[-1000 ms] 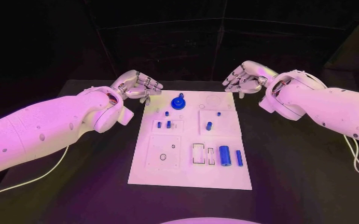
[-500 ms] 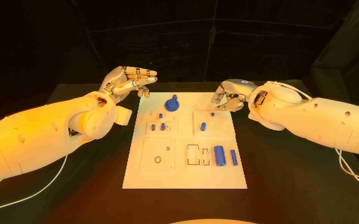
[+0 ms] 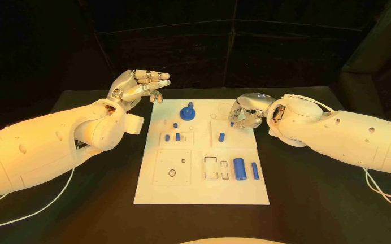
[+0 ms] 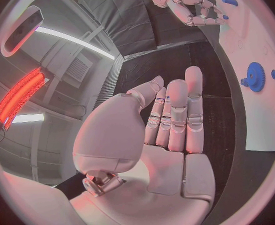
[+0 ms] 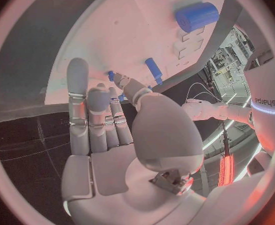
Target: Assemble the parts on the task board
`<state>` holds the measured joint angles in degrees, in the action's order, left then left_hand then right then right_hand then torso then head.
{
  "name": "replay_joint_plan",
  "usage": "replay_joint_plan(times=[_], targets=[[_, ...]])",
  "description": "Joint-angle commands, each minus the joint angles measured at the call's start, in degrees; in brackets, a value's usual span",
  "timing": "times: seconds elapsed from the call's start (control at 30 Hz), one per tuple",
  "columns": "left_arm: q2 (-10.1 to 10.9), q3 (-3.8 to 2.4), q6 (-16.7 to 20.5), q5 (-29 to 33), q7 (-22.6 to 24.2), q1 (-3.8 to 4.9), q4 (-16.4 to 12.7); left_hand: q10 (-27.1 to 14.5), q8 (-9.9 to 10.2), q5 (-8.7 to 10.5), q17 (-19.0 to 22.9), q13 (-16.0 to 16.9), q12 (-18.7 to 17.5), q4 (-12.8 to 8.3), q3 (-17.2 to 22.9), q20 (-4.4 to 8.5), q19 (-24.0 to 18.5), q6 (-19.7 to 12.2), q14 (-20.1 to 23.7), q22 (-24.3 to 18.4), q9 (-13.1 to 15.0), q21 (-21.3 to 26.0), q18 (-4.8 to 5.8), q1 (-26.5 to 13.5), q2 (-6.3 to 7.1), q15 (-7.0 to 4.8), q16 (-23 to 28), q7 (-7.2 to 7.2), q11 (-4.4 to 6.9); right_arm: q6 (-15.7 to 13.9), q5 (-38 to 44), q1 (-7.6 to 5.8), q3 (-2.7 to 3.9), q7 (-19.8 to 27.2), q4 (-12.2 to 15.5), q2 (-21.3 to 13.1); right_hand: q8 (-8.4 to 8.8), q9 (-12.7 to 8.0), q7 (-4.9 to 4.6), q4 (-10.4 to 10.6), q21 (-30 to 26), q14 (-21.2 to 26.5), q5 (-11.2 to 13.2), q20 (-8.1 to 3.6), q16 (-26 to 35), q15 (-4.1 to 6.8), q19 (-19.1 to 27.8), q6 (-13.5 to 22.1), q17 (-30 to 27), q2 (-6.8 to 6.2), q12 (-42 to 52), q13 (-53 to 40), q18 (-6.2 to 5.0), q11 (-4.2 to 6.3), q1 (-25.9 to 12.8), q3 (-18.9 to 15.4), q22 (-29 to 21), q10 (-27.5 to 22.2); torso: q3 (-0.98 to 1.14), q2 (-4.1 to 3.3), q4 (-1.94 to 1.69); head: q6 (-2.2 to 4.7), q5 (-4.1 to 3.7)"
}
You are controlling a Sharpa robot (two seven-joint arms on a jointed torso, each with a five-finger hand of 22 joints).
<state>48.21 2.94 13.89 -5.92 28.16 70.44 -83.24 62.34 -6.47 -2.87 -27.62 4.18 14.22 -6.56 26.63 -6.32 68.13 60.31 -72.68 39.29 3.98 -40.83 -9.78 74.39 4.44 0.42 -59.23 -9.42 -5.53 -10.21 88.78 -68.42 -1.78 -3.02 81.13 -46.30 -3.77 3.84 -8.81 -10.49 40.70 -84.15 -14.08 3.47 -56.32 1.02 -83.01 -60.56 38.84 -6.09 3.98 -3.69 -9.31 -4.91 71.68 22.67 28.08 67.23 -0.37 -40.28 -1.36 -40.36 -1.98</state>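
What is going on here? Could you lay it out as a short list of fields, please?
Table: black
Board: white plate in the middle of the table
Pieces: small blue parts on the board, among them a gear at its far end and a thick cylinder nearer the robot
Left hand: raised beside the board's far left corner, holding nothing
Right hand: low over the board's far right part, fingers curled near a small blue peg; contact unclear

The task board (image 3: 202,184) looks like matt white plastic, the table (image 3: 309,199) matt black, the arms' shells (image 3: 40,142) matt.
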Motion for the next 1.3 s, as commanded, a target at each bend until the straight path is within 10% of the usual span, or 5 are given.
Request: replay_joint_plan(times=[0.03, 0.73, 1.3], targets=[[-0.02, -0.04, -0.79, 0.97, 1.58, 0.05, -0.10, 0.19, -0.24, 0.04, 0.05, 0.06, 0.35, -0.09, -0.30, 0.07, -0.42, 0.40, 0.43, -0.08, -0.01, 0.27, -0.72, -0.38, -0.06, 0.05, 0.32, 0.11, 0.14, 1.39, 1.02, 0.10, 0.02, -0.18, -0.05, 0.25, -0.04, 0.11, 0.00, 0.07, 1.45, -1.14, 0.40, 0.11, -1.24, -0.44, 0.35, 0.25, 1.20, -0.09, 0.42, 0.05, 0.87, 0.06, 0.27, 0.62, 1.46, -0.37, 0.03, -0.01, 0.01, -0.03, 0.10], [-0.06, -0.04, -1.06, 0.98, 1.04, 0.01, 0.19, 0.11, -0.23, 0.04, 0.20, 0.05, 0.40, -0.11, -0.47, 0.07, -0.45, 0.36, 0.51, -0.13, -0.03, 0.35, -0.71, -0.40, -0.02, 0.05, 0.39, 0.05, 0.11, 3.26, 4.66, 1.37, 0.01, -1.88, -1.23, 1.98, -1.23, 0.65, 0.86, -0.35, 16.34, -1.62, 3.76, 0.19, -10.73, 0.47, -0.33, -4.01, 11.19, 1.89, 2.21, -0.36, 2.15, 1.21, 2.20, 4.55, 17.73, 4.09, -0.01, -0.01, 0.00, -0.56, 0.05], [-0.04, -0.04, -1.80, 0.98, 0.52, -0.01, 0.57, -0.03, -0.20, 0.05, 0.38, 0.02, 0.45, -0.10, -0.61, 0.06, -0.48, 0.27, 0.61, -0.19, -0.05, 0.45, -0.70, -0.41, -0.07, 0.08, 0.47, -0.03, 0.05, -1.55, 9.12, 1.89, 0.03, -5.07, 0.48, 1.56, -1.74, 0.94, 1.62, -0.36, 21.34, -1.13, 5.60, -0.04, -12.60, 1.14, -0.04, -6.69, 12.25, 2.57, 2.56, -0.71, 2.46, 2.11, 3.03, 5.70, 23.08, 6.64, 0.10, 0.03, 0.06, -0.72, 0.04]])
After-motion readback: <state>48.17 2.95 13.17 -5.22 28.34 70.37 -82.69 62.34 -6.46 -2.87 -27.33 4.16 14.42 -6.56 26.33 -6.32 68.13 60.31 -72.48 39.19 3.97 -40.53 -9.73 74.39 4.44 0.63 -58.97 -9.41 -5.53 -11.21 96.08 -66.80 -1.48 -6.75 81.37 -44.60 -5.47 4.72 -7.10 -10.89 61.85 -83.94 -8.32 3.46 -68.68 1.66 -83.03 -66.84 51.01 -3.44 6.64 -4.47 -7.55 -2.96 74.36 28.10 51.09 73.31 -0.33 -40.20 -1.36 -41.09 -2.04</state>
